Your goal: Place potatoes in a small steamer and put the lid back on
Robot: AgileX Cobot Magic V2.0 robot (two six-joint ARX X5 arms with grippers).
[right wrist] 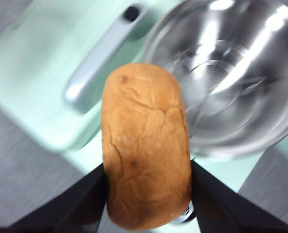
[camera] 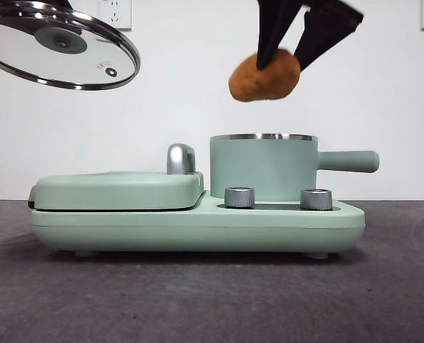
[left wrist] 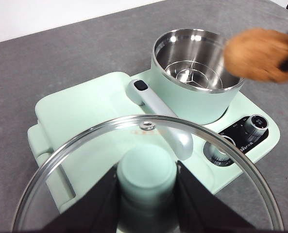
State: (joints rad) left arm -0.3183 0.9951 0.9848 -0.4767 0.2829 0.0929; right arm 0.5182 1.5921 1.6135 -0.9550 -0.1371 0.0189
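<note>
Above grey table (camera: 212, 300), potato (right wrist: 145, 145) between right gripper's (right wrist: 147, 194) jaws.

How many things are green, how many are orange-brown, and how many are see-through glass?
Green: 2, the small steamer and the flat grill cover, both on one green base
Orange-brown: 1, the potato, held by the right gripper
Glass: 1, the lid, held by the left gripper
Total: 4
</note>
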